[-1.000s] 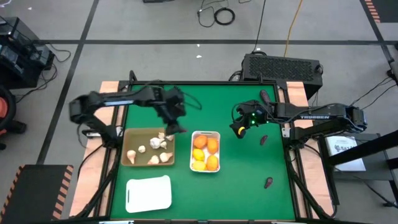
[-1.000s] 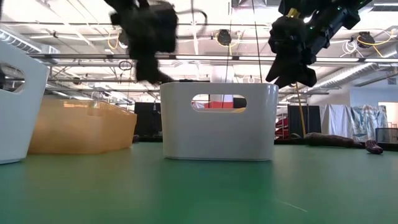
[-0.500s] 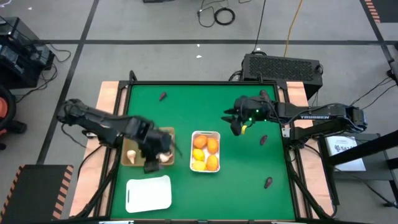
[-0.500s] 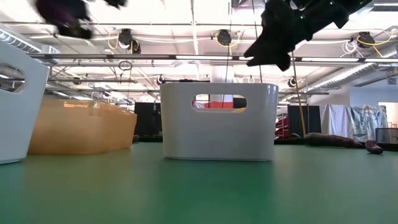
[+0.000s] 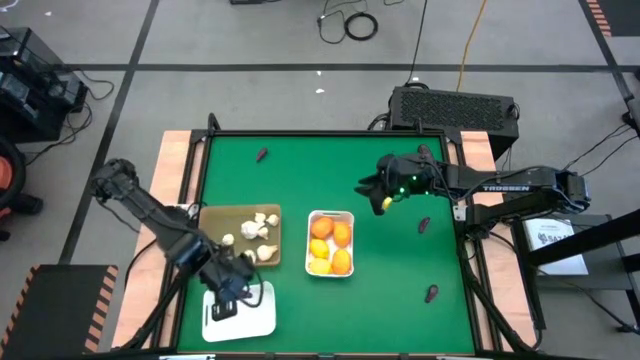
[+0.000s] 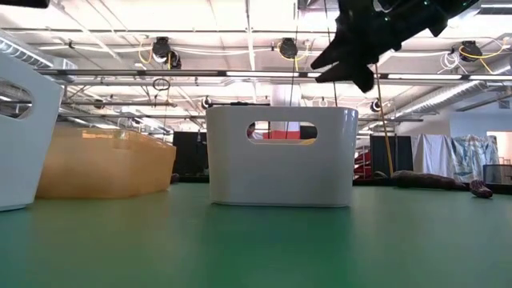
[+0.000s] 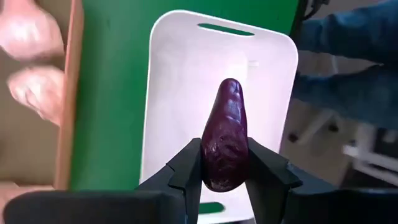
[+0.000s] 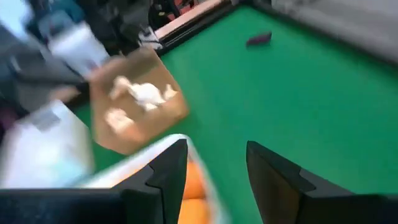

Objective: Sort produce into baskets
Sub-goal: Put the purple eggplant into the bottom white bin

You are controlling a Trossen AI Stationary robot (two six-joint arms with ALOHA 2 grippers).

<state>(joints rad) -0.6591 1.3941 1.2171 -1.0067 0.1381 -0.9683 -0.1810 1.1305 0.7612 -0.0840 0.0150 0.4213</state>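
The worktop (image 5: 330,180) lay bare across the upper middle of the high view, broken only by one dark vegetable (image 5: 262,155) near the upper left. The lower middle and right were open apart from two dark vegetables (image 5: 424,224) and (image 5: 431,293). The tan basket (image 5: 212,214), the white basket of oranges (image 5: 330,216) and the white basket at lower left (image 5: 262,315) blocked the centre-left, with narrow gaps between.
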